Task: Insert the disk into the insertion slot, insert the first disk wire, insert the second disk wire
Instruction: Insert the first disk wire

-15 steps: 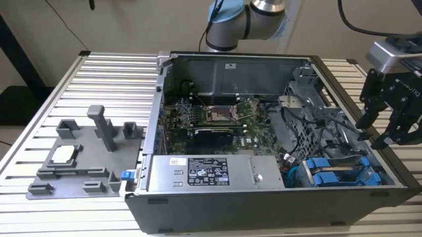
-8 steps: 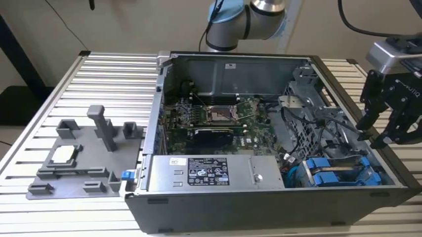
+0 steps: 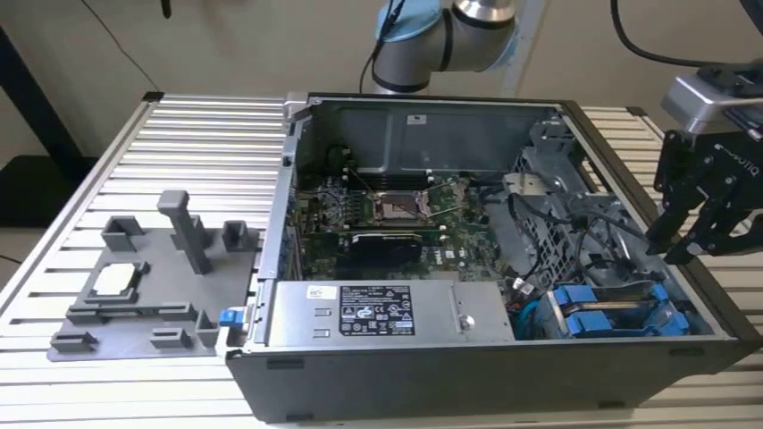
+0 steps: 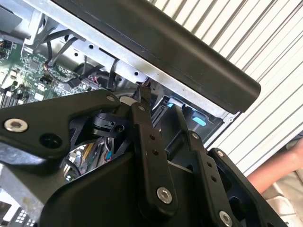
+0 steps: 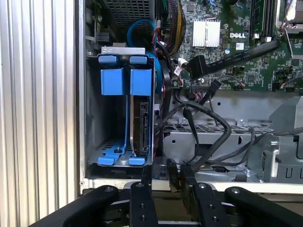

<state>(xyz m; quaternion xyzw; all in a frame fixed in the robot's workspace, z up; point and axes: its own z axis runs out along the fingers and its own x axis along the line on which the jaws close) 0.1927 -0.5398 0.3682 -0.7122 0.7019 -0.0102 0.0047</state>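
The disk stands on edge in its blue carrier inside the insertion slot of the grey drive cage. A second blue carrier sits right beside it. In the exterior view the two blue carriers show at the case's near right corner. My gripper hovers over the case edge just outside the cage, mostly shut. A black wire connector lies in line with the gap between the fingertips; whether it touches them I cannot tell. In the exterior view the gripper hangs above the case's right wall.
Loose black cables loop beside the cage over grey sheet metal. The motherboard and silver power-supply box fill the case. A grey fixture plate lies on the slatted table at the exterior view's left. A person's arm is beyond the case.
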